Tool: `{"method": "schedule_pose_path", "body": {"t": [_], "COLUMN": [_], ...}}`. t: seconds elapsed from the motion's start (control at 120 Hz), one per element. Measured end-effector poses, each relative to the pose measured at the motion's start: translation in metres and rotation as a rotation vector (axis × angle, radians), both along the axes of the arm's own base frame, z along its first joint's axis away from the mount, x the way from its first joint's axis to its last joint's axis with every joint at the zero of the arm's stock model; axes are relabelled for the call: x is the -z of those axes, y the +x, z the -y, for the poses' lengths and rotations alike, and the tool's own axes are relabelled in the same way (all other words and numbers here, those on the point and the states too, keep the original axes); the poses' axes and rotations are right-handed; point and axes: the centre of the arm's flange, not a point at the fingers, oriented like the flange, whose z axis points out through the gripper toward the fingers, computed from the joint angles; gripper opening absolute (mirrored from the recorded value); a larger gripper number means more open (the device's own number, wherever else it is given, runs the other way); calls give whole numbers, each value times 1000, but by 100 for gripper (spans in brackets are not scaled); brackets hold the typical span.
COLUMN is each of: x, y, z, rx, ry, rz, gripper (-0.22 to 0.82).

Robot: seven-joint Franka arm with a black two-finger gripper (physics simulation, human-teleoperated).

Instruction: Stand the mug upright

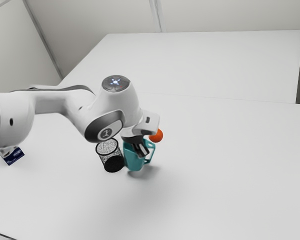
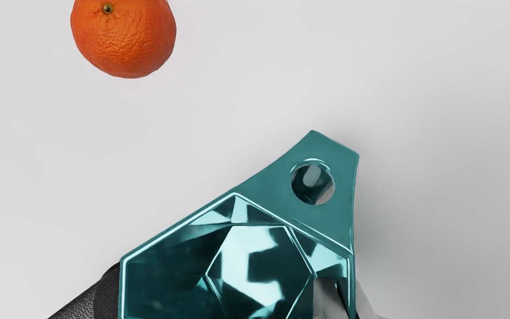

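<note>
The gripper (image 1: 141, 153) reaches down at the rim of the teal mug (image 1: 133, 161) in the exterior view. There the mug's mouth faces up and its handle points to the exterior view's right. Seen from the hand, the mug (image 2: 321, 226) shows its open mouth and hexagonal inner floor. One finger of the gripper (image 2: 349, 297) is inside the mug and the other outside, closed on the wall close to the handle. Whether the base touches the table cannot be told.
A black mesh cup (image 1: 111, 158) stands right beside the mug, on the exterior view's left. An orange (image 1: 157, 135) (image 2: 124, 37) lies near the handle side. A dark blue box (image 1: 12, 156) is at the exterior view's far left, on the white table (image 1: 215, 175).
</note>
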Motion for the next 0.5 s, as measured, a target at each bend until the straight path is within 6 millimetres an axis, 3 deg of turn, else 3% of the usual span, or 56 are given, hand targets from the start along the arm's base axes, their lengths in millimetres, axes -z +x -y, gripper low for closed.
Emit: {"method": "schedule_pose_path", "body": {"t": [0.217, 0.5], "x": [9, 19], "y": [16, 22], "z": [5, 8], "rx": [-158, -338], "ry": [-44, -126], "rz": [16, 20], "gripper": [-18, -18]}}
